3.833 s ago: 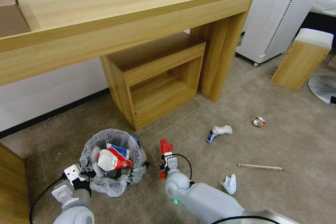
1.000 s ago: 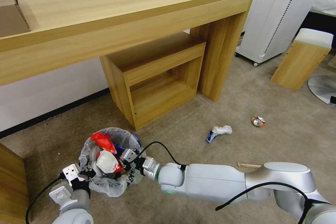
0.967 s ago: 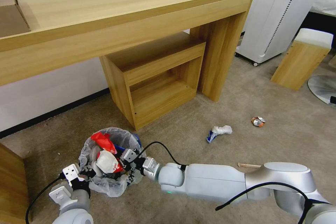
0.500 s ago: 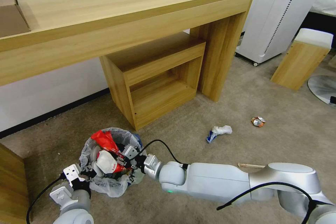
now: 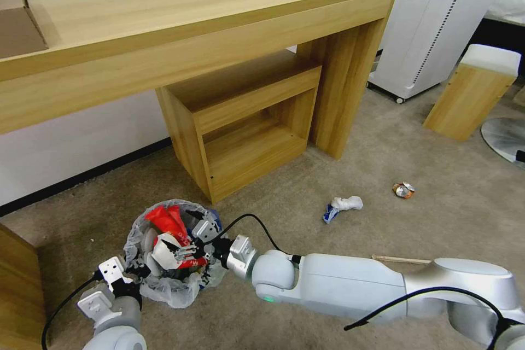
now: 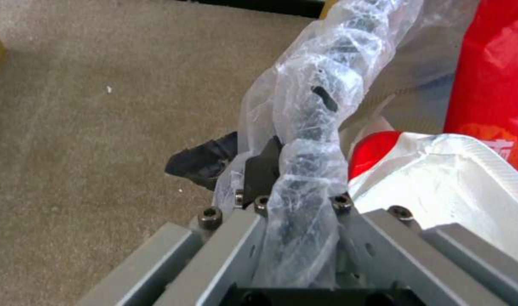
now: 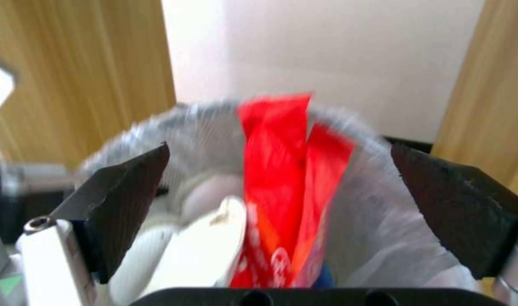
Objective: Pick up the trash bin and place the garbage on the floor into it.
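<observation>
The floor [image 5: 306, 186] is beige short-pile carpet. On it at about 7 o'clock in the head view stands the trash bin [image 5: 143, 279], lined with a crinkly whitish bag and heaped with red wrappers and white pieces. Toward 4 o'clock lies a crumpled white tissue with a blue-white carton [image 5: 342, 206], and further toward 3 o'clock a crushed can [image 5: 403, 190]. At 5 o'clock a wooden stick [image 5: 402, 259] lies flat. A wooden table [image 5: 344, 93] stands on the carpet at 12 o'clock, with a low open shelf unit [image 5: 240, 126] under it.
</observation>
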Motion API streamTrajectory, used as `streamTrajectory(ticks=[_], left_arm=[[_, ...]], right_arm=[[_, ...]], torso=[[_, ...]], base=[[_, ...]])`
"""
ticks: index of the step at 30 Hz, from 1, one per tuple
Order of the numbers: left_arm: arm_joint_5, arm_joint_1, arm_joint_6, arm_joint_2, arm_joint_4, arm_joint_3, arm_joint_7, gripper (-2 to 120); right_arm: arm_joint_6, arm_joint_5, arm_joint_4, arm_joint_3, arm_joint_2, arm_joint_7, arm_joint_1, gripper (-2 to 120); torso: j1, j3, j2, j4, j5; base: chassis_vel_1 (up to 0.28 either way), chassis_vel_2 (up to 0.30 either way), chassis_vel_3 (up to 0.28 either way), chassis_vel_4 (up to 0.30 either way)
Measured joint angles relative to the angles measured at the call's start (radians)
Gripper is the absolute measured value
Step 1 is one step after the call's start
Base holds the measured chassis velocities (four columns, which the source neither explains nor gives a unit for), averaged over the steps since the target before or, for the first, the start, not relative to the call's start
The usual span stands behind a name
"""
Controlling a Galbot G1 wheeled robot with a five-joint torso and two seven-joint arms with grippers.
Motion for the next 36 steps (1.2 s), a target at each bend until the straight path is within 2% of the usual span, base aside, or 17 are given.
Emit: streamTrajectory(ticks=[5, 12, 20, 23, 24, 26, 28, 30, 32, 36], left_arm=[[-0.001, -0.002, 0.0, 0.0, 0.004, 0.0, 0.0, 0], [-0.002, -0.003, 0.001, 0.0, 0.005, 0.0, -0.001, 0], [-0.004, 0.001, 0.001, 0.0, -0.002, -0.006, -0.001, 0], [-0.011, 0.002, 0.002, 0.005, -0.011, -0.013, -0.002, 0], [-0.011, 0.002, 0.002, 0.005, -0.011, -0.013, -0.002, 0], [-0.013, 0.001, 0.003, 0.008, -0.011, -0.011, -0.001, 0], [-0.013, 0.0, 0.003, 0.008, -0.011, -0.01, -0.001, 0], [-0.012, 0.0, 0.003, 0.011, -0.009, -0.007, -0.001, 0], [-0.012, 0.0, 0.003, 0.012, -0.009, -0.007, 0.0, 0], [-0.012, 0.014, 0.002, 0.018, -0.022, -0.011, 0.0, 0]], right_arm=[[-0.006, 0.021, 0.049, 0.052, -0.033, 0.0, -0.017, 100], [-0.007, 0.036, 0.065, 0.097, -0.032, 0.0, -0.033, 100], [-0.01, 0.086, 0.113, 0.213, -0.038, 0.006, -0.069, 100], [-0.018, 0.107, 0.135, 0.323, -0.084, 0.009, -0.099, 100], [-0.018, 0.107, 0.135, 0.323, -0.084, 0.009, -0.099, 100], [-0.024, 0.107, 0.142, 0.449, -0.129, 0.016, -0.149, 100], [-0.025, 0.105, 0.143, 0.466, -0.134, 0.016, -0.157, 100], [-0.035, 0.093, 0.155, 0.579, -0.168, 0.02, -0.211, 100], [-0.036, 0.091, 0.158, 0.594, -0.174, 0.023, -0.221, 100], [-0.048, 0.045, 0.168, 0.721, -0.204, 0.078, -0.306, 100]], torso=[[0.0, 0.0, 0.0, -0.0001, -0.0001], [0.0, 0.0, 0.0, 0.0, -0.0001], [0.0, 0.0, 0.0, 0.0001, -0.0001], [0.0, 0.0, 0.0, 0.0, 0.0], [0.0, 0.0, 0.0, 0.0, 0.0], [0.0, 0.0, 0.0, -0.0001, -0.0001], [0.0, 0.0, 0.0, -0.0002, -0.0001], [0.0, 0.0, 0.0, -0.0004, -0.0001], [0.0, 0.0, 0.0, -0.0003, -0.0001], [0.0, 0.0, 0.0, 0.0001, 0.0001]], base=[[0.0, 0.0, 0.0, 0.0], [0.0, 0.0, 0.0, 0.0], [0.0, 0.0, 0.0, 0.0], [0.0, 0.0, 0.0, 0.0], [0.0, 0.0, 0.0, 0.0], [0.0, 0.0, 0.0, 0.0], [0.0, 0.0, 0.0, 0.0], [0.0, 0.0, 0.0, 0.0], [0.0, 0.0, 0.0, 0.0], [0.0, 0.0, 0.0, 0.0]])
